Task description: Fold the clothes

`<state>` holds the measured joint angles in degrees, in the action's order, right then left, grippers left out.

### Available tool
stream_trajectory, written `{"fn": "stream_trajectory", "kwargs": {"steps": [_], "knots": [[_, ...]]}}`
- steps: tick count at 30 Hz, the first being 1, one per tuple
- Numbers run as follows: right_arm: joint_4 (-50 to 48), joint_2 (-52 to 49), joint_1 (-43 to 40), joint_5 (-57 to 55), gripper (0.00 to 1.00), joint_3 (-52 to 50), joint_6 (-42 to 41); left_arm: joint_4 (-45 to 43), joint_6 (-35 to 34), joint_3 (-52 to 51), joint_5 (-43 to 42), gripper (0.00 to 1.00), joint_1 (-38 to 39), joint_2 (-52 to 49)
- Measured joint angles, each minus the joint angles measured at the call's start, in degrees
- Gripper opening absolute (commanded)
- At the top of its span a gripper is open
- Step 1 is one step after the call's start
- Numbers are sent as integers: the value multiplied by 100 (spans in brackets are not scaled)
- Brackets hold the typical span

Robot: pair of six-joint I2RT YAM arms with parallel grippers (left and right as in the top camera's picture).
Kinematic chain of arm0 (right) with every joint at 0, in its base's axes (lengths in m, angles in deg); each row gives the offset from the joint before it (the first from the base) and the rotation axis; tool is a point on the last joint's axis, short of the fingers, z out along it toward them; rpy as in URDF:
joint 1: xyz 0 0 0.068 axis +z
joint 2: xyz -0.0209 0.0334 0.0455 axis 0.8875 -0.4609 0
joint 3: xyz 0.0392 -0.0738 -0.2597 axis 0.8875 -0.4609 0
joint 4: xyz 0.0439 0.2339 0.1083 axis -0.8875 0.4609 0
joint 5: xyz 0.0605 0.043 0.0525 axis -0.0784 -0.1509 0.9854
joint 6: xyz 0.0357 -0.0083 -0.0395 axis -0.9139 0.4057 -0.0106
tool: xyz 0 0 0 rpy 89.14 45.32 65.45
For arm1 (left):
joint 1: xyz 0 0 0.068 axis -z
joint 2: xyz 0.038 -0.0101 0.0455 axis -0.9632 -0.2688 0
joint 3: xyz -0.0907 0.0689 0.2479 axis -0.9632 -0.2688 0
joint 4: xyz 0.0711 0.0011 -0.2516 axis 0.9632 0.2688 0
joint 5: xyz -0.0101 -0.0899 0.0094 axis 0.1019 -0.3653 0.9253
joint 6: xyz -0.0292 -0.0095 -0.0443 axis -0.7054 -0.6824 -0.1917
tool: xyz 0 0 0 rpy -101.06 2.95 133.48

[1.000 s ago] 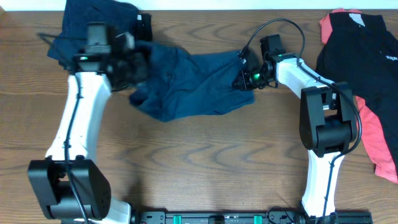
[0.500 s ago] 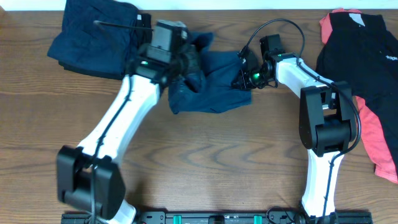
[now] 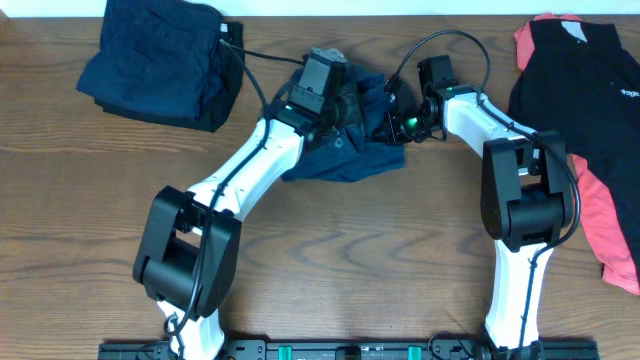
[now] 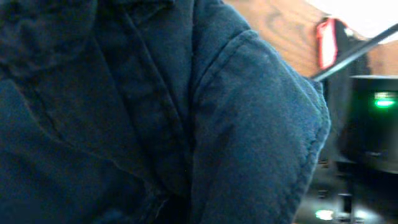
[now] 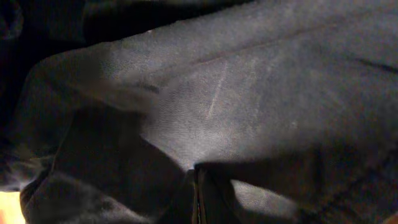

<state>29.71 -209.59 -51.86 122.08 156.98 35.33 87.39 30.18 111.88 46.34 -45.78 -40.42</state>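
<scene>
A navy-blue garment (image 3: 335, 160) lies bunched and doubled over at the table's back centre. My left gripper (image 3: 350, 103) sits on top of it, shut on its edge and almost touching my right gripper (image 3: 392, 120). The right gripper is shut on the garment's right end. In the left wrist view navy cloth (image 4: 124, 93) fills the frame and hides the jaws. In the right wrist view the closed fingers (image 5: 198, 186) press together against dark cloth (image 5: 249, 93). A black-and-coral shirt (image 3: 585, 100) lies at the far right.
A second navy garment (image 3: 150, 55) lies folded in a pile at the back left. The right arm's housing with its green light (image 4: 373, 118) shows close by in the left wrist view. Bare wooden table (image 3: 350, 260) spans the front.
My left gripper has swept from the left side across to the right, dragging the garment's left part over onto its right part. The right gripper has stayed in place.
</scene>
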Motion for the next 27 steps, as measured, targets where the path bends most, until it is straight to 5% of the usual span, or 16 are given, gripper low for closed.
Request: {"fn": "stream_trajectory", "kwargs": {"steps": [20, 27], "knots": [[0, 0, 0, 2, 2, 0, -2, -599, -625, 0, -166, 8, 170, 0], [-15, 2, 9, 197, 25, 15, -74, -605, -710, 0, -175, 43, 293, 0]]}}
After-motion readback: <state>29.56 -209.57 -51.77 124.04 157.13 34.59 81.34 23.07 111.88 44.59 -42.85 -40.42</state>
